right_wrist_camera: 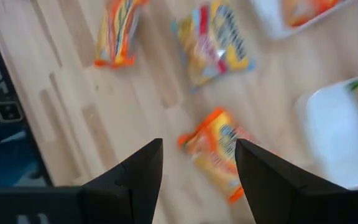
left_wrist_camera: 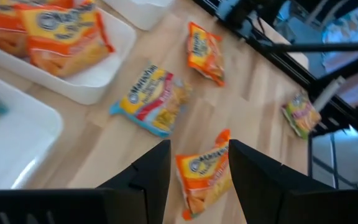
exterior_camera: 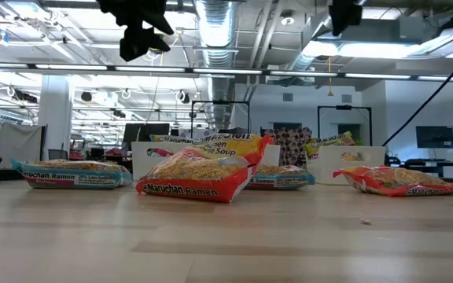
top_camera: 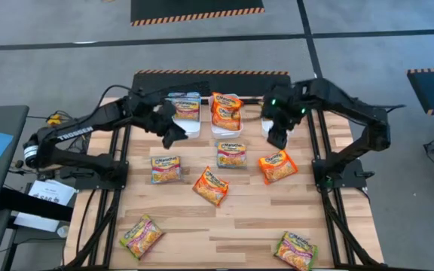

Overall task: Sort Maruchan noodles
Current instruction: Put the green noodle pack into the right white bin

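Yellow noodle packets lie spread over the wooden surface (top_camera: 239,218). An orange one (top_camera: 210,185) sits in the middle, a blue one (top_camera: 231,154) just behind it, another orange one (top_camera: 277,166) to its right, and a blue one (top_camera: 166,168) to its left. Two green-pink ones (top_camera: 141,235) (top_camera: 296,250) lie near the front edge. More packets fill the white bins (top_camera: 227,128) at the back. The left gripper (top_camera: 173,134) hangs by the left bin, its jaws apart and empty. The right gripper (top_camera: 276,140) hangs above the right orange packet, jaws apart and empty too.
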Robot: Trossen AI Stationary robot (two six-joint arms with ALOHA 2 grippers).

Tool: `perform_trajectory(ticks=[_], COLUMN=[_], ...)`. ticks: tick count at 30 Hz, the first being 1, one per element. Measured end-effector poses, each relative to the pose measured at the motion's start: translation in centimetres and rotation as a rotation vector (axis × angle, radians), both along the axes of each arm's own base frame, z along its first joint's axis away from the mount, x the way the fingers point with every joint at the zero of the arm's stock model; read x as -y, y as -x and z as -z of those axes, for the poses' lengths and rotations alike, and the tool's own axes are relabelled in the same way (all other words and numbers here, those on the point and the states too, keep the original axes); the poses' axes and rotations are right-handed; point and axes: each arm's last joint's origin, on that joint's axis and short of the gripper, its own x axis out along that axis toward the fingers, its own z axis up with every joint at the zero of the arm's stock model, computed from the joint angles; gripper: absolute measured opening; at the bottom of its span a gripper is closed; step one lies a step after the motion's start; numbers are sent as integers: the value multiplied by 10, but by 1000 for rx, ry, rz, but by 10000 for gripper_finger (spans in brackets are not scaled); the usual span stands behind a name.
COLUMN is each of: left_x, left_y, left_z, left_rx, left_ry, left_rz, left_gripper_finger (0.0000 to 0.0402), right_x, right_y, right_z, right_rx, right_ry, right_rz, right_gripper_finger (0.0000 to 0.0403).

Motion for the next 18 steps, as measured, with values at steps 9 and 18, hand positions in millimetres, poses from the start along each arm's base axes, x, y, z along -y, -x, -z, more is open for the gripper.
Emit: perform_trajectory(ticks=[9, 18], left_x=[18, 36], left_y=[-6, -10], left_z=[0, 1], left_rx=[7, 1], left_ry=[22, 14], left_rz=[116, 210], left_gripper_finger=[148, 148], right_x=[-52, -112], right_y=[-9, -9], right_z=[29, 61], right_rx=[-153, -274], right_ry=[-120, -169], right_rz=[78, 112], right_gripper_finger=[225, 225])
